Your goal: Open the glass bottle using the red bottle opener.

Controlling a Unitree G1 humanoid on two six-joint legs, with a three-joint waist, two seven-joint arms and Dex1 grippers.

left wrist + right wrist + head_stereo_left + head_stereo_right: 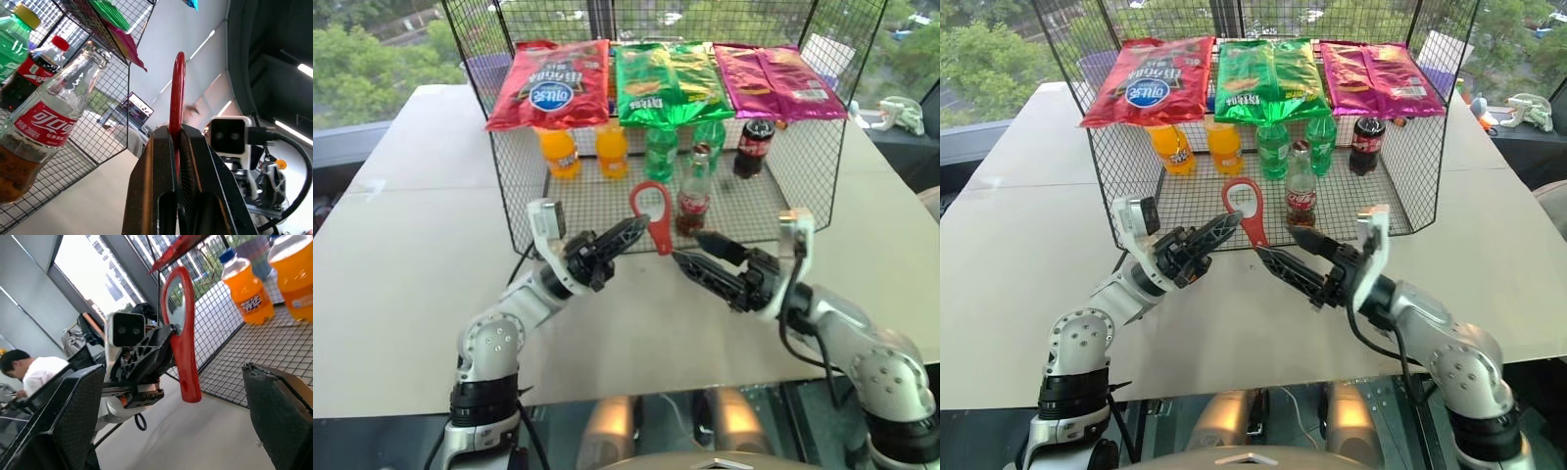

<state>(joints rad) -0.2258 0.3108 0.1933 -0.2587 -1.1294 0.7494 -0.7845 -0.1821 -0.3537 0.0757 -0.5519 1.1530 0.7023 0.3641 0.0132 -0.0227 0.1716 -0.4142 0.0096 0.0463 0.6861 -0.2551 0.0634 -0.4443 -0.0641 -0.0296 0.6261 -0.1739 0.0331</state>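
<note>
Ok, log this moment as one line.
left gripper: shut on red bottle opener | right gripper: open beside it | glass bottle: capped

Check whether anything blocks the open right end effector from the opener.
Nothing visible does. The red bottle opener sits clamped in the left end effector, and the right end effector is just beside it over bare table, in front of the wire basket.

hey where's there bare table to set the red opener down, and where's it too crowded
Bare table runs wide to the left of the wire basket, and again to its right beside the right gripper. The strip in front of the basket is crowded: the left gripper holds the red bottle opener there. Inside, the glass bottle stands among plastic bottles.
</note>
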